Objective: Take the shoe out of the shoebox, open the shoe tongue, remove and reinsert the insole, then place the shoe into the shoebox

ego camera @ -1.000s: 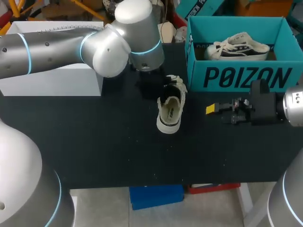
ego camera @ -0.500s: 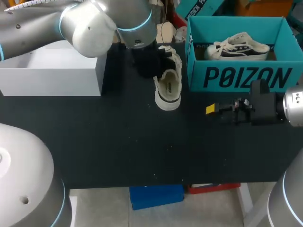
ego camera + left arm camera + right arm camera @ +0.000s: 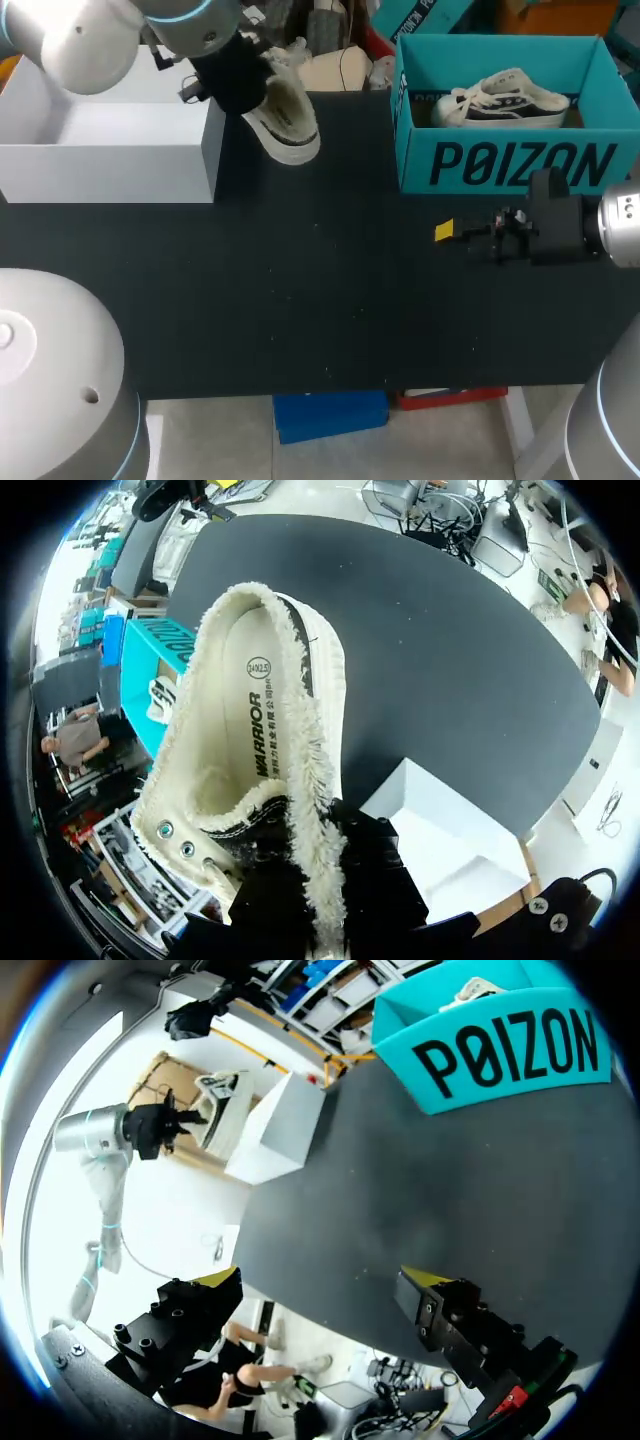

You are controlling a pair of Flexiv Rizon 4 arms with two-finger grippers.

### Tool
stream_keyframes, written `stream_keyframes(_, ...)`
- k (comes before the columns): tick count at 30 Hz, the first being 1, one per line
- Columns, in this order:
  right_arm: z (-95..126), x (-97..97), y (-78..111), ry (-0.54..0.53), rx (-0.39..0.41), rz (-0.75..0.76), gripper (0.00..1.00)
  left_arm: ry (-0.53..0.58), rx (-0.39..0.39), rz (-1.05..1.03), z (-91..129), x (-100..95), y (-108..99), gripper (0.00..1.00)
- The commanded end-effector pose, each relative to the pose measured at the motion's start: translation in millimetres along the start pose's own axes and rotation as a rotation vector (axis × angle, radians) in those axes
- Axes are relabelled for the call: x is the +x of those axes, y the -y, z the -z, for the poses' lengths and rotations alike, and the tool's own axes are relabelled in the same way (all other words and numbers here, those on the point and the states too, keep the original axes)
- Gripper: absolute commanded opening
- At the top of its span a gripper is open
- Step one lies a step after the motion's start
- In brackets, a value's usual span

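Observation:
A cream shoe (image 3: 285, 115) with frayed edges and a black-trimmed sole hangs in the air at the back left, its opening facing the camera. My left gripper (image 3: 245, 85) is shut on the shoe's side wall. In the left wrist view the shoe (image 3: 250, 740) shows its printed insole, and the black fingers (image 3: 330, 880) pinch the fuzzy collar by the eyelets. The teal shoebox (image 3: 510, 165) stands at the back right with a second shoe (image 3: 505, 100) inside. My right gripper (image 3: 450, 232) hovers in front of the shoebox, open and holding nothing, as also seen from its own wrist (image 3: 325, 1280).
An open white box (image 3: 110, 160) sits at the back left, just beside and below the held shoe; it shows under the shoe (image 3: 440, 820) in the left wrist view. The black table (image 3: 300, 300) spreads between the two boxes.
My left arm has lifted the shoe off the middle of the table and carried it back and to the left, toward the white box. The right arm has not moved.

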State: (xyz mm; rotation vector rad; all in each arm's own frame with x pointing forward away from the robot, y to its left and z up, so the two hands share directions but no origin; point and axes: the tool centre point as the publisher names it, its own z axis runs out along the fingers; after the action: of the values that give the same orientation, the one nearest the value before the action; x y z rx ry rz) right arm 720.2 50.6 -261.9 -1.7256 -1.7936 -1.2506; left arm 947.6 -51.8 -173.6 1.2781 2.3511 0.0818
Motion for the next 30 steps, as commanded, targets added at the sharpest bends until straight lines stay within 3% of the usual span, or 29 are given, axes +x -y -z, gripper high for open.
stream_keyframes(1, -0.2, 0.8, -0.2, 0.003, 0.001, -0.001, 1.0, 0.096, -0.052, 0.117, 53.9, 49.5, -6.7, 0.0)
stream_keyframes(18, -0.2, 0.8, -0.2, 0.003, 0.001, -0.001, 1.0, 0.089, -0.031, 0.14, 51.1, 46.2, -6.0, 0.0)
stream_keyframes(19, -0.2, 0.8, -0.2, 0.003, 0.001, -0.001, 1.0, 0.065, -0.006, 0.176, 48.2, 43.4, -8.3, 0.0)
stream_keyframes(21, -0.2, 0.8, -0.2, 0.003, 0.001, -0.001, 1.0, 0.034, -0.043, 0.237, 40.1, 41.0, -16.3, 0.0)
stream_keyframes(25, -0.2, 0.8, -0.2, 0.003, 0.001, -0.001, 1.0, -0.002, -0.037, 0.359, 35.0, 45.2, -37.3, 0.0)
stream_keyframes(30, -0.2, 0.8, -0.2, 0.003, 0.001, -0.001, 1.0, -0.057, -0.129, 0.479, 23.6, 53.0, -65.5, 0.0)
